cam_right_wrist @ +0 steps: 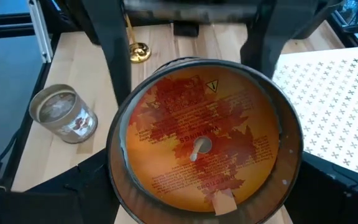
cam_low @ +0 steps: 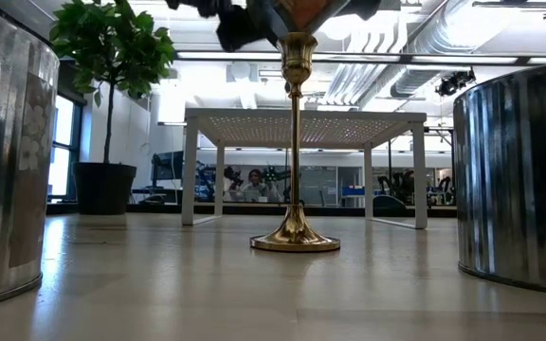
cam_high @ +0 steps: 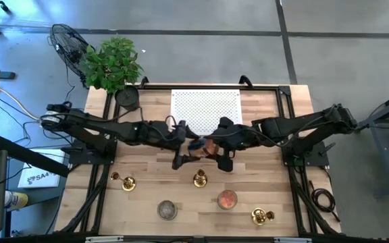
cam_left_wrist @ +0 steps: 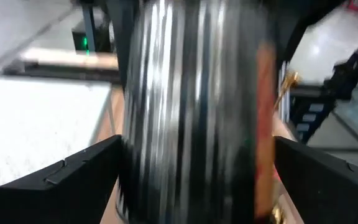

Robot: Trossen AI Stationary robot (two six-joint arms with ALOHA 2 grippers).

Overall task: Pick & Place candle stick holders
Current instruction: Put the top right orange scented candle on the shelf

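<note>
A shiny-walled candle jar with an orange top face [cam_right_wrist: 201,146] hangs over the table's middle, and my right gripper [cam_right_wrist: 210,183] is shut on it. My left gripper [cam_left_wrist: 197,180] is open, one finger on either side of the same jar [cam_left_wrist: 197,106]. In the high view the two grippers meet at the jar [cam_high: 206,145]. Three gold candle stick holders stand on their round bases: a tall one [cam_high: 200,179] just nearside of the grippers [cam_low: 295,142], one at the near left [cam_high: 127,182], and one at the near right [cam_high: 258,216]. My right gripper pinches the jar's round wall [cam_right_wrist: 118,180] between its two fingers, on opposite sides. It comes from the table's right, slanting down. The jar is lifted clear of the table and is held tilted. My left gripper's fingers [cam_right_wrist: 114,68] stand against the jar's wall, level, from the table's left. I cannot tell whether they touch it.
A white perforated stand [cam_high: 206,111] on legs takes up the far middle. A grey tin [cam_high: 167,209] and a second orange candle jar [cam_high: 227,199] sit near the front edge. A potted plant [cam_high: 113,64] stands at the far left corner.
</note>
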